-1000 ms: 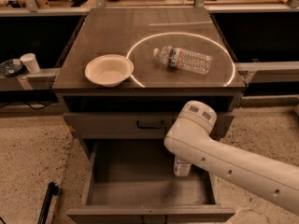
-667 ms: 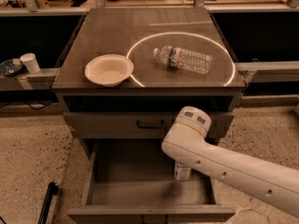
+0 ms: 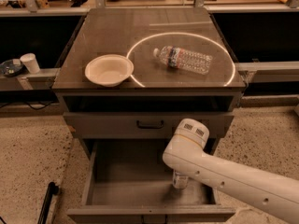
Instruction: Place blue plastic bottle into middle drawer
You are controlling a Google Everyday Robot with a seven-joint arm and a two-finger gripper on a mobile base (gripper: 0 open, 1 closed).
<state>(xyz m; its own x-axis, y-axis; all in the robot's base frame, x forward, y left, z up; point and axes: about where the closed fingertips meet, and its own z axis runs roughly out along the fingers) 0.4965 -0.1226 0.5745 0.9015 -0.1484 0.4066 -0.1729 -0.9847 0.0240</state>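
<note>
One blue bottle (image 3: 180, 179) stands upright on the floor of the open middle drawer (image 3: 126, 190), at about 4 o'clock from the floor's centre, near the right wall and apart from the front panel. Only its lower body shows, because the white arm (image 3: 219, 176) crosses over its top. The gripper (image 3: 178, 171) sits right above the bottle at the arm's end, mostly covered by the arm, but it is holding the bottle. At 12 o'clock from the open drawer, the upper drawer (image 3: 150, 124) with its black handle is closed. On the surface (image 3: 140, 27) above, a white bowl (image 3: 109, 70) rests at 8 o'clock and a clear bottle (image 3: 183, 59) lies on its side at 3 o'clock, inside a ring of light (image 3: 224, 50). Well off at 9 o'clock, a white cup (image 3: 31, 62) stands on a ledge.
</note>
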